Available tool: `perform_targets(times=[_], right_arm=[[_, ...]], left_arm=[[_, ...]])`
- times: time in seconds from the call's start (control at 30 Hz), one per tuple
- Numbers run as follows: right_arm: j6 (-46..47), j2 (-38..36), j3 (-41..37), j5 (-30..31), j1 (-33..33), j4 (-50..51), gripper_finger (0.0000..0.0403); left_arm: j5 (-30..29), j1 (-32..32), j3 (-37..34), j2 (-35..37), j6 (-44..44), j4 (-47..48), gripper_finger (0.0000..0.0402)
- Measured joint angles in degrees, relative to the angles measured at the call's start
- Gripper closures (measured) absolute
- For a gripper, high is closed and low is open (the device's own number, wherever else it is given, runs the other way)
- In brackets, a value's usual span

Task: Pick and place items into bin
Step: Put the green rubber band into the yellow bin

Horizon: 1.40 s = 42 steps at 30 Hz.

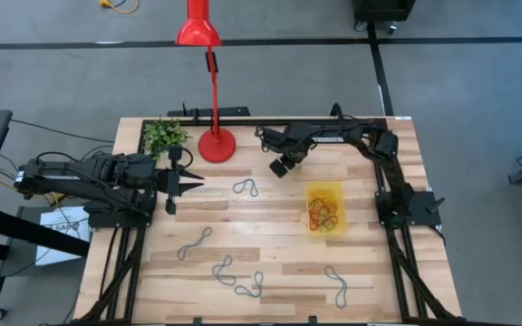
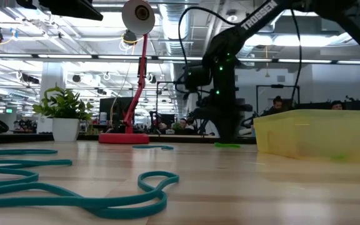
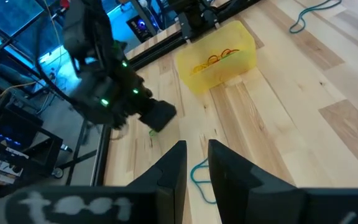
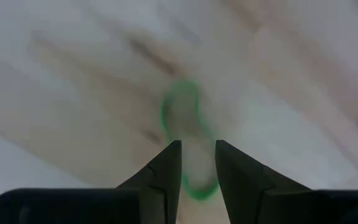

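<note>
Overhead arrangement of the 2 arms during bin filling. The right gripper (image 4: 197,163) hangs low over a green loop (image 4: 182,134) at upper centre of the overhead frame, its jaws slightly parted, straddling the band and grasping nothing. The left gripper (image 1: 188,182) waits at centre left, its fingers (image 3: 229,177) close together with a narrow gap and nothing between them. The bin (image 1: 325,207), right of centre, already holds several red and orange loops (image 1: 323,215). Loose teal loops remain on the table (image 1: 270,244): 1 at centre (image 1: 246,188) and several in the lower half (image 1: 238,277). Judged from their limp, flat lie, the bands are very light, soft and stretchy, likely to sag or spring from a loose pinch; the best hold is probably across a single strand, or at a twist where strands cross, with the fingertips pressed down to the wood.
</note>
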<state>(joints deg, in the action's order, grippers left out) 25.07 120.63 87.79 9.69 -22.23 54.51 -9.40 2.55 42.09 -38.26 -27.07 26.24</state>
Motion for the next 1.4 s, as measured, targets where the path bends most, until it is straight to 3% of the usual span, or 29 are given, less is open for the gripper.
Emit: perform_targets(times=[0.37,0.73,1.2,1.4], right_arm=[[-0.2,4.6,0.6,-0.6,0.1,-0.6,0.0312],[0.2,3.1,0.2,0.1,4.9,-2.6,0.0374],[0.2,3.3,0.3,-0.4,6.3,-3.2,0.0327],[-0.6,3.3,0.2,-0.8,6.7,-5.4,0.0350]], left_arm=[[0.0,0.0,0.0,0.0,0.0,0.0,0.0344],[0.0,0.0,0.0,0.0,0.0,0.0,0.0344],[0.0,0.0,0.0,0.0,0.2,0.0,0.0344],[0.0,0.0,0.0,0.0,0.2,0.0,0.0344]])
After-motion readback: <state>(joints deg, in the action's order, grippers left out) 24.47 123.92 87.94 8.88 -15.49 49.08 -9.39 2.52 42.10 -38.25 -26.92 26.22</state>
